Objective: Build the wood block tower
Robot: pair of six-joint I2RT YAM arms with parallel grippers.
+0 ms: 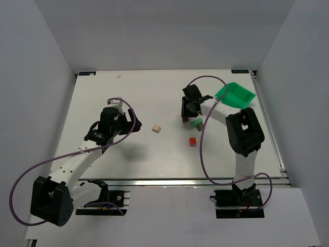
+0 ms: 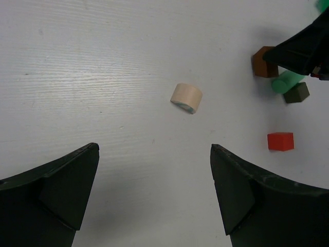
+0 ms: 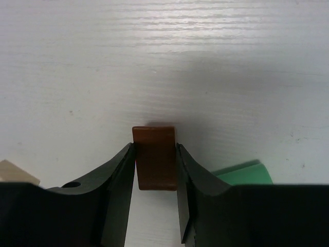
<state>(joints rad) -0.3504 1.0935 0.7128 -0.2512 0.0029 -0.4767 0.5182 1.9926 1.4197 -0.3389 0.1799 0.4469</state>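
The wooden blocks lie singly on the white table (image 1: 103,98), none on top of another. My right gripper (image 3: 154,146) is shut on a dark brown block (image 3: 154,158), one finger pressed to each of its sides; in the top view this block (image 1: 184,121) is at the right centre. A pale green block (image 2: 288,81) and a dark grey-brown block (image 2: 296,93) lie right beside it. The red block (image 1: 192,141) sits nearer the arms. The cream block (image 1: 157,128) lies alone mid-table. My left gripper (image 2: 154,154) hangs open and empty, short of the cream block (image 2: 186,97).
A bright green plastic bin (image 1: 235,94) stands tilted at the back right, just behind the right arm. Purple cables loop from both arms. White walls close off the table on three sides.
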